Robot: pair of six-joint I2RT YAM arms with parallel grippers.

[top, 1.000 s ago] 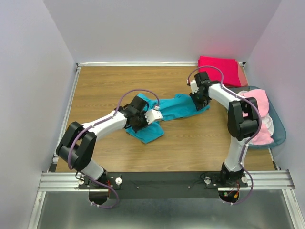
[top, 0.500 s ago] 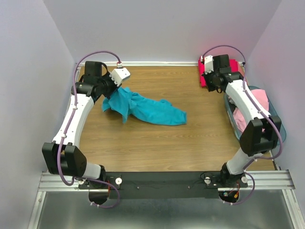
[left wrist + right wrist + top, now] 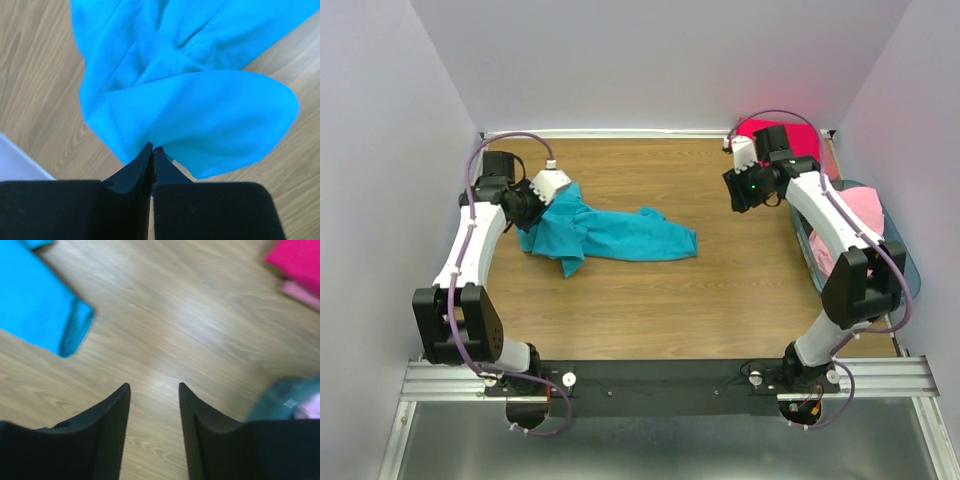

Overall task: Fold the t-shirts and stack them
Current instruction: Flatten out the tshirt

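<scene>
The left fingers (image 3: 152,151) are pinched shut on an edge of the teal t-shirt (image 3: 620,235), which lies bunched across the left-middle of the counter (image 3: 720,300). The right fingers (image 3: 745,192) stand apart, holding nothing, above bare wood near the crimson t-shirt (image 3: 805,140). To spread the teal t-shirt well, the right fingers should probably take its free end, then the 2 arms draw it taut and flat before any fold.

Crimson t-shirt (image 3: 808,138) partly behind right arm (image 3: 832,215)
</scene>
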